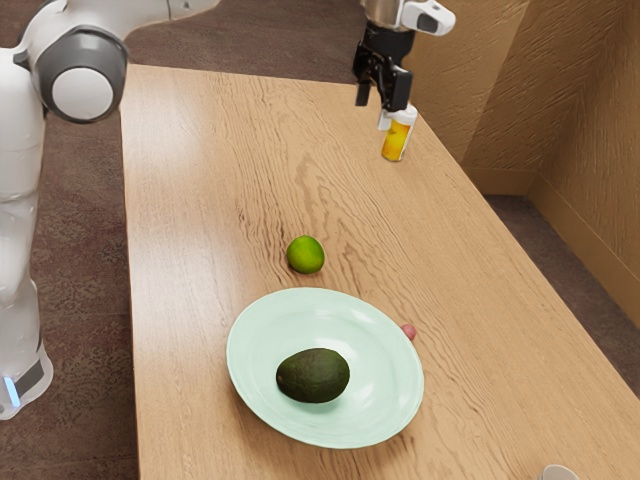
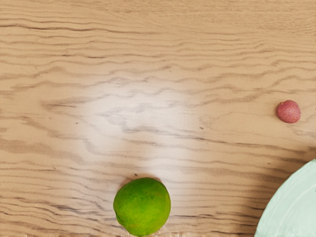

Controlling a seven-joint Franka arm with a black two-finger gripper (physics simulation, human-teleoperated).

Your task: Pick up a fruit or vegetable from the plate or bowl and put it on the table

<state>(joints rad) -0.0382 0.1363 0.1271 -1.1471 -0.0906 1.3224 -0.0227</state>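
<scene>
My black two-finger tool (image 1: 380, 100) is above the table (image 1: 200, 200), its fingers standing apart with nothing between them. The dark green, oval avocado (image 1: 313, 376) lies on the pale mint, round plate (image 1: 395, 395), so I judge the picking step is ahead. Next I should move over the avocado, go down around it, close firmly, and lift it clear of the rim.

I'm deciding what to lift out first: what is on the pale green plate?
One dark avocado lies on the plate. The avocado covers the patch directly beneath it, so that bit of surface cannot be seen.
</scene>
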